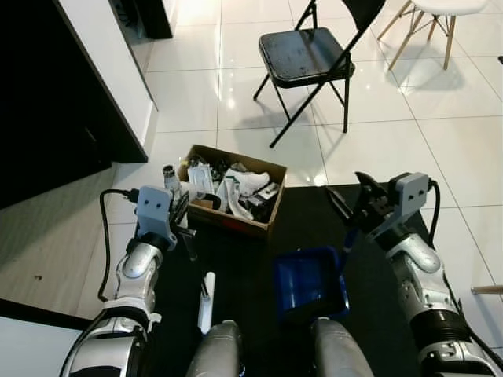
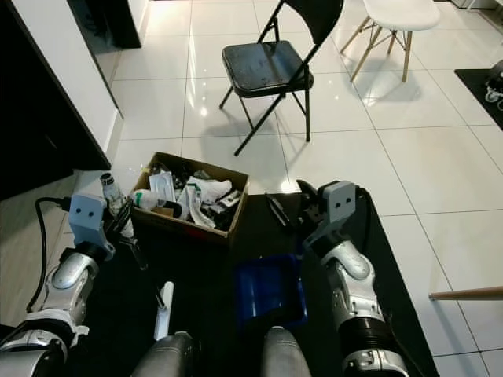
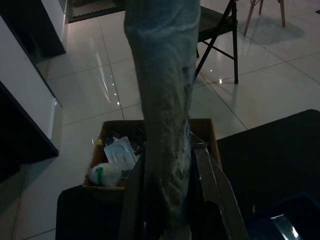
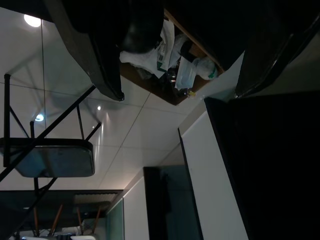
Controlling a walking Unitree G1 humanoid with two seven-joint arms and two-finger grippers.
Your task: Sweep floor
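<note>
My left gripper (image 1: 179, 203) is shut on a plastic-wrapped broom handle (image 1: 171, 179), held upright just left of a cardboard box (image 1: 233, 221) full of trash. In the left wrist view the broom handle runs up between the two fingers (image 3: 216, 192), with the box (image 3: 206, 131) beyond it. A blue dustpan (image 1: 306, 283) lies on the black mat (image 1: 236, 267) in front of the box. A white handle-like item (image 1: 206, 302) lies on the mat to its left. My right gripper (image 1: 350, 206) stands open over the mat, right of the box, with nothing between its fingers.
A black folding chair (image 1: 302, 55) stands on the white tiles beyond the box, and a white chair (image 1: 440, 12) at the far right. A dark cabinet with a white side panel (image 1: 110, 63) runs along the left. A wooden stick end (image 1: 487, 289) shows at the right edge.
</note>
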